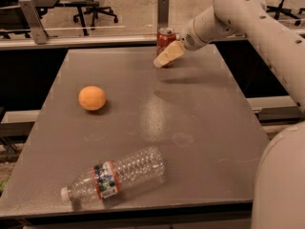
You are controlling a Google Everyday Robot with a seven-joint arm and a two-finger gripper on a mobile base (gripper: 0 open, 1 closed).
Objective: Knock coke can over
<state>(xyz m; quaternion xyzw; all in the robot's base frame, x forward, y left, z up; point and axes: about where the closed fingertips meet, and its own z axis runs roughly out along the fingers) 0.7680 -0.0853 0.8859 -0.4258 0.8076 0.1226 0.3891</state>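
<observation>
The red coke can (164, 38) with a silver top stands upright near the far edge of the grey table (200, 128). My gripper (167, 55), with cream-coloured fingers, hangs from the white arm that reaches in from the right. It sits directly in front of the can's lower half, covering it, and looks to be touching it or very close to it.
An orange (92, 98) lies on the left middle of the table. A clear plastic water bottle (114, 174) with a red-banded label lies on its side near the front edge. Office chairs and a rail stand behind the table. My white arm fills the right side.
</observation>
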